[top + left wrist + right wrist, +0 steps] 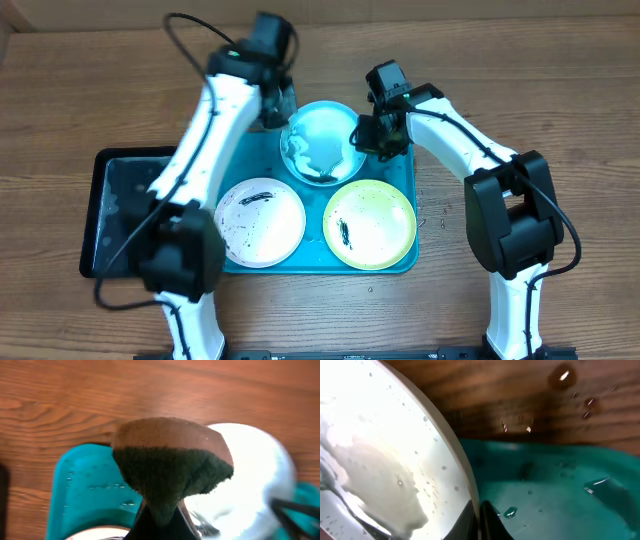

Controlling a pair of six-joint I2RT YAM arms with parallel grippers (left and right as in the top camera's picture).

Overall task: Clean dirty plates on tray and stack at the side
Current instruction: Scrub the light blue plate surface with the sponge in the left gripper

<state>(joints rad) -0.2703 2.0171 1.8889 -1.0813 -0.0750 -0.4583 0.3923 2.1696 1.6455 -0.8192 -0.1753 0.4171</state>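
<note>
The turquoise tray (404, 170) holds three plates. The light blue plate (320, 140) is tilted at the tray's back, wet with a dark smear low on it. My right gripper (362, 135) is shut on its right rim, which shows between the fingers in the right wrist view (476, 520). My left gripper (272, 105) is shut on a brown and dark green sponge (172, 465), held just left of the blue plate (250, 480). The white plate (259, 221) and the yellow-green plate (370, 224), both with black smears, lie at the tray's front.
A smaller black tray (125, 205) lies left of the turquoise one, partly under my left arm. Water drops dot the wooden table (440, 215) right of the tray and the tray floor (555, 495).
</note>
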